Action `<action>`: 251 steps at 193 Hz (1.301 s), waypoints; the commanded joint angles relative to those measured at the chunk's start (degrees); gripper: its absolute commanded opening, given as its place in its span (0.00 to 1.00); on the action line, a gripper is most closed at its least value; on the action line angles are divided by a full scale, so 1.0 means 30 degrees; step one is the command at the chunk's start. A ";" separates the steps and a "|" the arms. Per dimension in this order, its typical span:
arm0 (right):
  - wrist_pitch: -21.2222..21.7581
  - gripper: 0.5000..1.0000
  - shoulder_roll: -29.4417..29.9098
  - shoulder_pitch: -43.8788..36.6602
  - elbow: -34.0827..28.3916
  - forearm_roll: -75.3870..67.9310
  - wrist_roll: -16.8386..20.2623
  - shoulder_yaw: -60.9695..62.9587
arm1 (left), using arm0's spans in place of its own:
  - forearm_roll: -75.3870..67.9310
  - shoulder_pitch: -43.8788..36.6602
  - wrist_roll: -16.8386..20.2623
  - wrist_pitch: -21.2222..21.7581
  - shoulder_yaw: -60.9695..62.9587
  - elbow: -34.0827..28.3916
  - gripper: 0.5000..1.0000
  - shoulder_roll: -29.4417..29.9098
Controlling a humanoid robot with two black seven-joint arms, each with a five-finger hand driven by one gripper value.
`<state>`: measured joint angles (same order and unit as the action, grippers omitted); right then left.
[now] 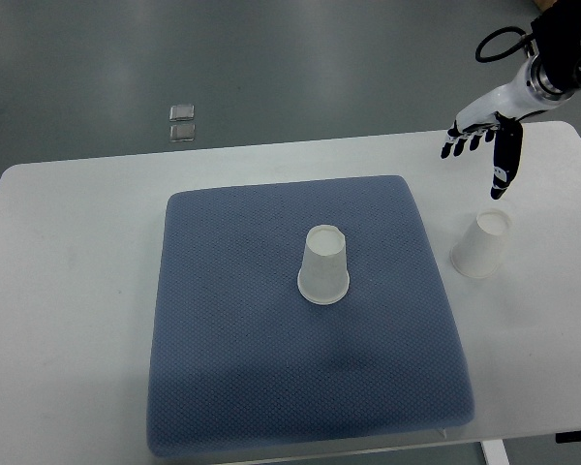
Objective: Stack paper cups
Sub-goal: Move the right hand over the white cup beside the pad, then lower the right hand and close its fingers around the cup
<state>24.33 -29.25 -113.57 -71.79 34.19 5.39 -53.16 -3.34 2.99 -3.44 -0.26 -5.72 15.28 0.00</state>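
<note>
One white paper cup (324, 265) stands upside down near the middle of the blue mat (232, 368). A second white paper cup (481, 244) stands upside down on the white table, just right of the mat. My right hand (484, 145) hovers above and behind that second cup, fingers spread and pointing down, holding nothing. There is a clear gap between its fingertips (500, 186) and the cup. The left arm does not show.
The white table (68, 291) carries the mat, with its right edge close to the second cup. Two small clear squares (182, 122) lie on the grey floor beyond the table's far edge.
</note>
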 commanded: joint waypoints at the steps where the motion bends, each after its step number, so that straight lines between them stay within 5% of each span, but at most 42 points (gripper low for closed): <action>1: -0.0755 0.86 0.0022 0.1059 0.0434 0.0001 0.0343 -0.0063 | 0.0031 0.0000 0.0004 -0.0002 0.0001 -0.0024 1.00 0.0000; 125: -0.4065 0.86 0.0960 0.5102 0.1636 -0.0029 0.0695 -0.0063 | 0.0031 0.0000 0.0004 -0.0002 0.0059 -0.0024 1.00 0.0000; 251: -0.5091 0.85 0.1282 0.7036 0.2632 0.0059 0.0695 -0.0063 | 0.0060 0.0000 0.0004 0.0027 0.0059 -0.0112 1.00 0.0000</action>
<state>9.58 -25.35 -93.15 -64.21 34.26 7.48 -53.35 -3.26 2.99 -3.42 -0.21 -5.53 15.14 0.00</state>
